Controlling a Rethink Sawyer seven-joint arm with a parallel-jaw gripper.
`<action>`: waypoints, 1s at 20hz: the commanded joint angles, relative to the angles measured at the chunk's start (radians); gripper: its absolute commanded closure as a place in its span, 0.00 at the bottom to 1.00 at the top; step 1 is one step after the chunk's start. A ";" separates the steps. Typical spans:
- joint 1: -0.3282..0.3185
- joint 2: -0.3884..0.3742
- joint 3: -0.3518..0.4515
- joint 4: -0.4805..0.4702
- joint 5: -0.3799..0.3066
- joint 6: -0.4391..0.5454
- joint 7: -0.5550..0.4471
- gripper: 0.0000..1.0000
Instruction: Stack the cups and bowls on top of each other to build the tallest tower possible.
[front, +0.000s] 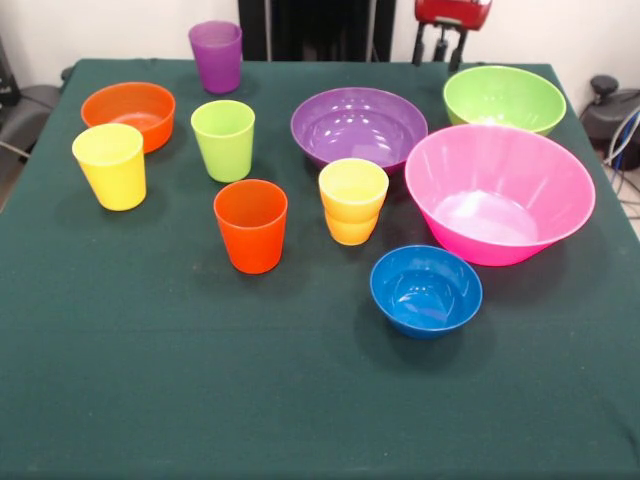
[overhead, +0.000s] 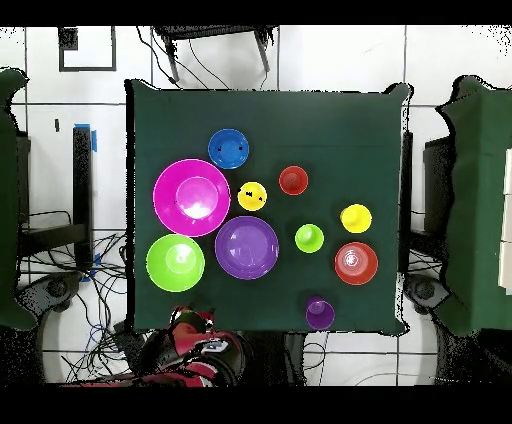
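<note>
Tower barely begun — only stack: yellow-orange tapered plastic cup (front: 353, 188) nested in second like cup, just beside glossy purple bowl (front: 358, 125)

Red-black arm drawn back at far edge, gripper (front: 440, 48) state: cannot tell

Likely next: wide base — very large glossy pink bowl (front: 498, 190), near lime green bowl (front: 504, 97); reach needed

Small blue bowl (front: 426, 289), orange bowl (front: 128, 110), orange cup (front: 250, 224), lime cup (front: 223, 139), yellow cup (front: 110, 164), purple cup (front: 216, 55) — all upright, empty, apart

Cups (front: 250, 225) upright, apart; yellow-orange cup (front: 352, 200) nested pair; bowls (front: 497, 193) upright, unstacked on table.
</note>
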 joint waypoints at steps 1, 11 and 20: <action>-0.062 -0.200 0.063 0.061 -0.048 0.156 0.095 0.00; -0.134 -0.251 0.099 0.058 -0.072 0.192 0.097 0.00; -0.161 -0.144 0.131 0.006 -0.055 0.079 0.154 0.00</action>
